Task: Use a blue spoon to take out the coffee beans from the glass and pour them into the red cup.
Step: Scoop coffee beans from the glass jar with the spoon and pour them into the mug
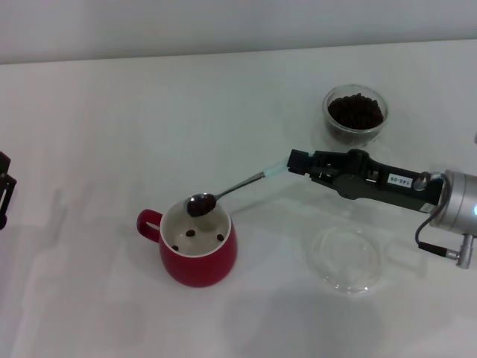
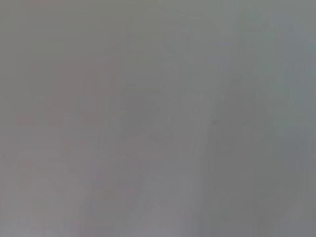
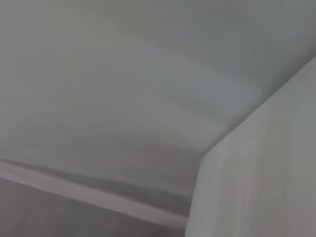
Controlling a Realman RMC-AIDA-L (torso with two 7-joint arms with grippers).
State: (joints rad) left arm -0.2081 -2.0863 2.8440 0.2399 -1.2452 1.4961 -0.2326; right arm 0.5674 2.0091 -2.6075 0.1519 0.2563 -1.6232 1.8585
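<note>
The right claw (image 1: 298, 162) is clamped on the pale end of the spoon (image 1: 231, 188). The arm reaches in from the right, and the spoon sticks out toward the red cup (image 1: 197, 250). The shiny bowl of the spoon hangs just over the far edge of the cup. It has a few dark beans (image 1: 198, 206) in it.

The red cup is the thing to go by. Its handle points to the left. Inside it is white, and three beans lie on the bottom. So some beans are in already, but not many.

The glass (image 1: 355, 113) stands far behind the cup and off to its right. It is still well filled with beans. A flat clear dish (image 1: 345, 258) lies to the right of the cup, near the arm. Nothing is in it.

The left claw (image 1: 4, 186) is far to the left of the cup, at the edge of the view. It looks parked. I cannot tell if it is apart or together.

The two wrist views show only plain grey, so they tell nothing about the work.

The step now looks like the pouring step. The spoon is loaded and sits over the cup. Next, I think the arm needs to roll the spoon so the beans slide off and drop inside. The bowl is close to the rim, so it should stay over the white part, or a bean might bounce out. After that, many more scoops from the glass are left to do.
</note>
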